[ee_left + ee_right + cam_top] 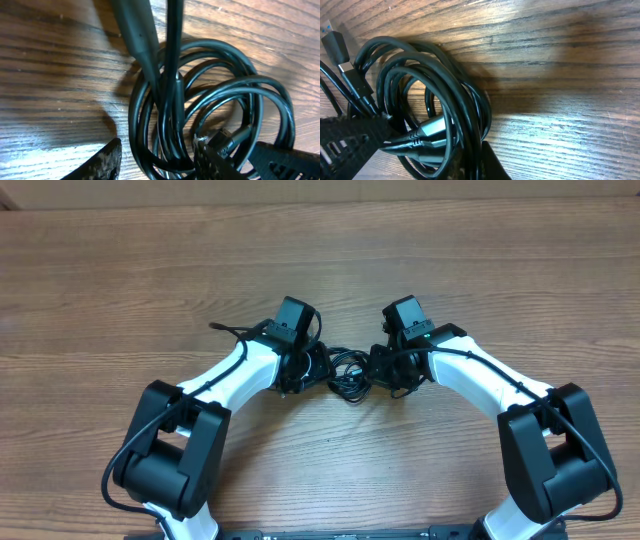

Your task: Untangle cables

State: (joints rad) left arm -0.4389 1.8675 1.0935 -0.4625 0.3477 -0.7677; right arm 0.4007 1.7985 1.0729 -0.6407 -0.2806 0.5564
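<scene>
Item: cable coil (349, 375), flat btwn my L gripper (157, 150) & R gripper (435, 142), equally near; both part-open astride strands, clamp can't tell.

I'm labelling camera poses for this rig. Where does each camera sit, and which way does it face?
Overhead: above the table, facing straight down; left arm and right arm meet at the cable bundle.
Left wrist: on the left arm, facing down past the left fingers at the bundle, close up.
Right wrist: on the right arm, facing down past the right fingers at the bundle.
Shared: all three show the same black bundle on wood.
</scene>
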